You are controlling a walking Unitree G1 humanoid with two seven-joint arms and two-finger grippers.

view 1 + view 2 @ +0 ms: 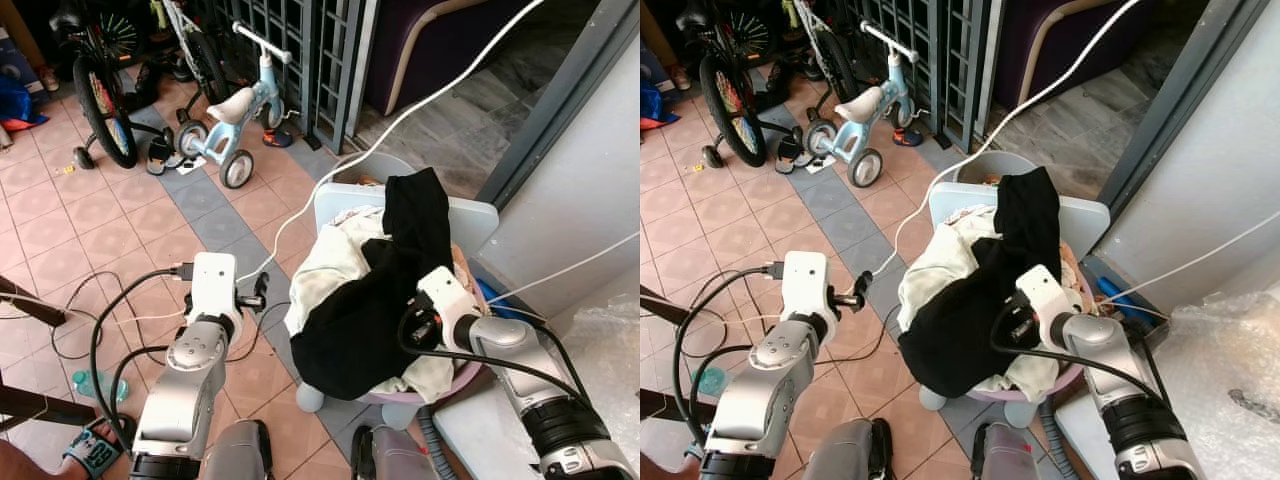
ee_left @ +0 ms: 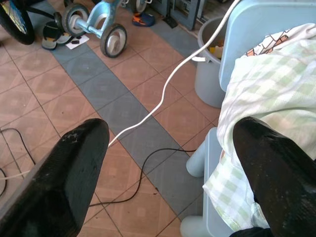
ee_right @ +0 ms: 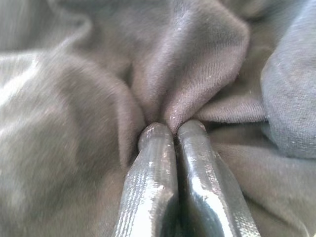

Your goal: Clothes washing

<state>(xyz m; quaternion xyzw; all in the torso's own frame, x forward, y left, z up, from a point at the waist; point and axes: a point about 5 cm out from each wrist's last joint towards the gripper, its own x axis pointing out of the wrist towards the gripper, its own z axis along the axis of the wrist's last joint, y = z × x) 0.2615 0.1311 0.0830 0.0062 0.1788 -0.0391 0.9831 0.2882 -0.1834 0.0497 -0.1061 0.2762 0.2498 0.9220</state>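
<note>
Outdoors, clothes (image 1: 360, 300) heap above tiled floor (image 1: 60, 220).

No legible text, label, brand or number anywhere else — the sandal (image 1: 92, 452) at the lower left edge carries a pale number on its strap, something like 69.

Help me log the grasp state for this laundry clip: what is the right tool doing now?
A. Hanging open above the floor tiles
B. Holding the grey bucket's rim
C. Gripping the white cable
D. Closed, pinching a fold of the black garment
D. In the right wrist view the right tool has its two fingers pressed together with a fold of the black garment bunched at their tips.
</note>
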